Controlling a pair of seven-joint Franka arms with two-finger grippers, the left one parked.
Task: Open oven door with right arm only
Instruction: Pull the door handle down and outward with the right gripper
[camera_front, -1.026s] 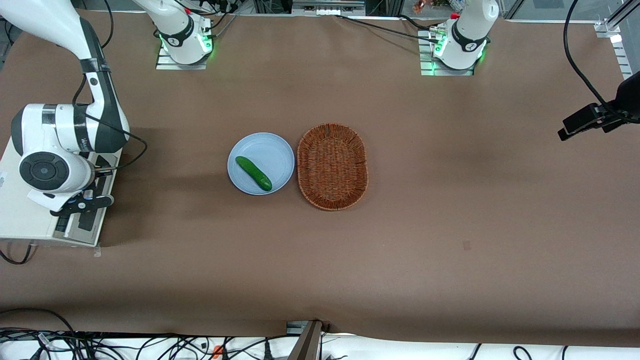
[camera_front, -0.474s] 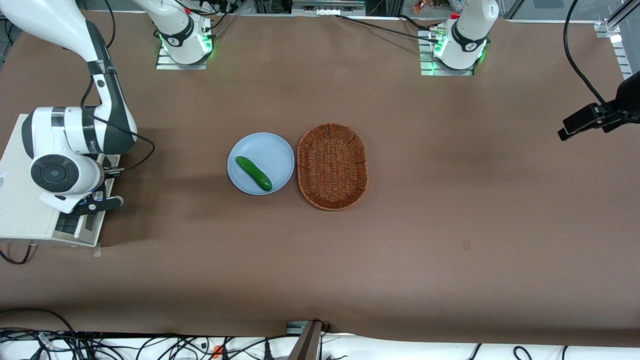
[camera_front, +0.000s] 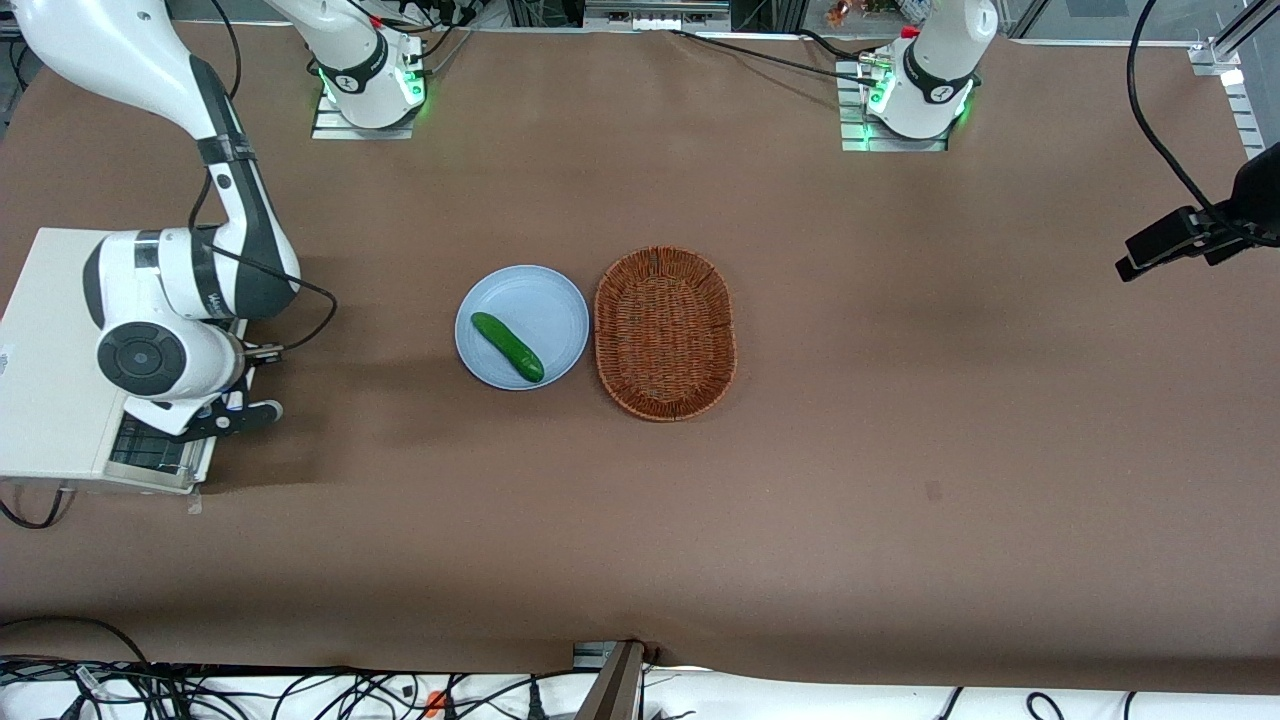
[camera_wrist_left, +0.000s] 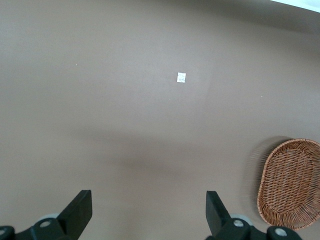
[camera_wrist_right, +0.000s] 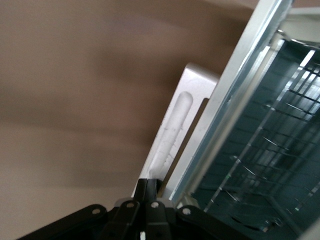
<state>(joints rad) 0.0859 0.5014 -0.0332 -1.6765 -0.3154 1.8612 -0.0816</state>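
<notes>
The cream-white oven (camera_front: 50, 350) stands at the working arm's end of the table. Its door (camera_front: 150, 455) hangs partly open, with dark glass showing under the wrist. The right arm (camera_front: 190, 290) reaches over the oven's front, and my gripper (camera_front: 235, 415) sits at the door's outer edge. In the right wrist view the black fingers (camera_wrist_right: 149, 187) are pressed together at one end of the silver bar handle (camera_wrist_right: 172, 130). The door's bare metal frame (camera_wrist_right: 235, 100) and the wire rack (camera_wrist_right: 270, 150) show beside it.
A pale blue plate (camera_front: 545, 300) with a green cucumber (camera_front: 507, 346) lies mid-table. A brown wicker basket (camera_front: 665, 332) lies beside it and also shows in the left wrist view (camera_wrist_left: 292, 182). Brown table covering surrounds them.
The right arm's wrist and gripper have moved away from the oven body toward the table's middle. The door has swung further open with them.
</notes>
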